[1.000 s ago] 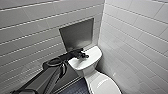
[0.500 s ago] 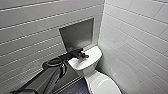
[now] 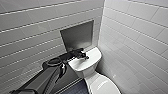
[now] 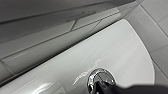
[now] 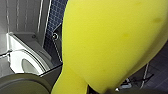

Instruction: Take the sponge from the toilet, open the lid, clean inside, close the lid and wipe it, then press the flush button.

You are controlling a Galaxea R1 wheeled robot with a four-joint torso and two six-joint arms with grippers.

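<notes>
The left pincer [image 3: 82, 54] hung over the tank top [image 3: 86, 63] of the toilet [image 3: 96, 75], at the end of the dark arm [image 3: 50, 72] that came in from the lower left of the head view. In the left wrist view its dark tip lay on the near edge of the button [image 4: 99, 74], a round piece with a shiny ring set in the glossy white top; this pincer was closed. The right pincer [image 5: 106, 91] gripped the sponge [image 5: 112, 42], which bulged yellow right before the right wrist camera, held in the air above a blue tiled floor [image 5: 56, 17]. The lid [image 3: 103, 86] lay down over the bowl. The toilet stood in a corner of pale tiled walls [image 3: 135, 37], with a grey recessed panel [image 3: 77, 35] just behind the tank.
</notes>
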